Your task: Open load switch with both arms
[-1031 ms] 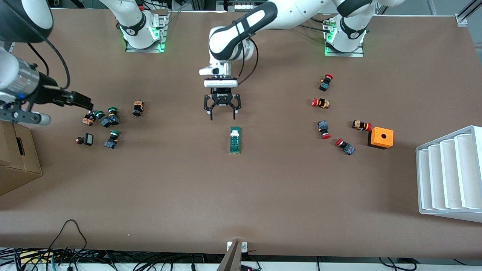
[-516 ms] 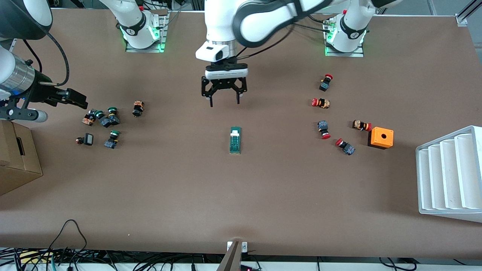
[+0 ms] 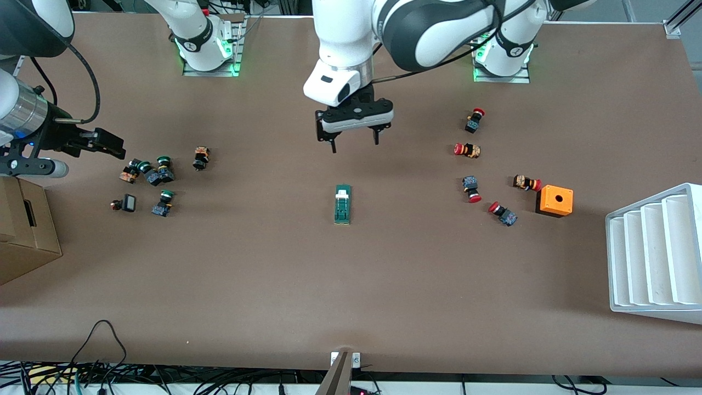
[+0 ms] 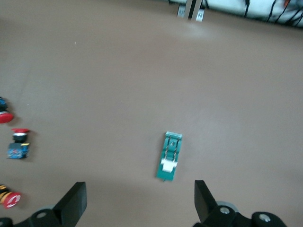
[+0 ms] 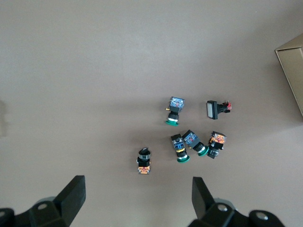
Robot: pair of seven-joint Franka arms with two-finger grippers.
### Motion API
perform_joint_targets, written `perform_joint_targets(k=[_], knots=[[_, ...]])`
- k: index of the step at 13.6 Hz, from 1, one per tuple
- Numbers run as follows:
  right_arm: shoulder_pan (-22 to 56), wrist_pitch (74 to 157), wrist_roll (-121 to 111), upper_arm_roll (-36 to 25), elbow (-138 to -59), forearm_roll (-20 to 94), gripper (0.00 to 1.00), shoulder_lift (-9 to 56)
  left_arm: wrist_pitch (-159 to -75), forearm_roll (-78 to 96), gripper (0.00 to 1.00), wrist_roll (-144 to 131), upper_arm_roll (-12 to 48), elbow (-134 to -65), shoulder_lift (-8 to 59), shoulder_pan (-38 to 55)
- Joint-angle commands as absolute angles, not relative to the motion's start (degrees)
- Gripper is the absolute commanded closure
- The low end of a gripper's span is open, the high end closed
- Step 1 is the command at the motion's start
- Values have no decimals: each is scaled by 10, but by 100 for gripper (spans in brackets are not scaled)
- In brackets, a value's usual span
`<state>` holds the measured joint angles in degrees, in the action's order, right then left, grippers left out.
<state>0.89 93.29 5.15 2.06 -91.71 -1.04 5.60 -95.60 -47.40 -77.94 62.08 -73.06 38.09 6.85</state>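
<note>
Retreat step: neither gripper is touching the switch [image 3: 343,204].
Switch is lying flat on the bare table [image 3: 351,285], mid-table, a narrow dark-green block with its white tab at the end toward the arm bases. Left gripper [image 3: 354,144] is rising over the table just base-ward of the switch, fingers wide and empty. Right gripper [image 3: 112,145] is hanging over the green-capped buttons [image 3: 156,173], well apart from the switch, fingers wide. Next, I judge, the left must be moving further away from the switch, the right staying over the buttons.
</note>
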Motion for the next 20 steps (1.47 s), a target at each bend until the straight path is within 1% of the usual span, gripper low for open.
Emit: perform_joint_targets(k=[1, 3, 4, 7, 9, 12, 14, 16, 19, 20], knots=[[8, 916, 37, 25, -893, -33, 1, 61, -919, -410, 0, -675, 646, -705, 372, 13], [11, 894, 41, 25, -888, -33, 1, 62, -894, -339, 0, -573, 642, -703, 338, -45], [17, 895, 41, 26, -888, -38, 1, 64, -891, -296, 0, -516, 631, -705, 304, -65], [19, 897, 39, 25, -884, -41, 1, 71, -854, -175, 0, -380, 514, -705, 223, -76], [18, 896, 40, 25, -883, -42, 1, 71, -834, -124, 0, -269, 426, -709, 181, -73], [18, 899, 40, 24, -883, -43, 1, 71, -831, -72, 0, -83, 296, -720, 138, -65], [18, 900, 42, 24, -883, -44, 1, 78, -829, -68, 0, 17, 230, -724, 121, -59], [19, 900, 42, 25, -882, -54, 1, 78, -824, -65, 0, 54, 192, -733, 102, -59], [21, 899, 42, 25, -882, -65, 1, 78, -798, -64, 0, 60, 141, -724, 86, -58], [21, 899, 42, 25, -882, -65, 1, 78, -797, -65, 0, 59, 136, -722, 84, -59]])
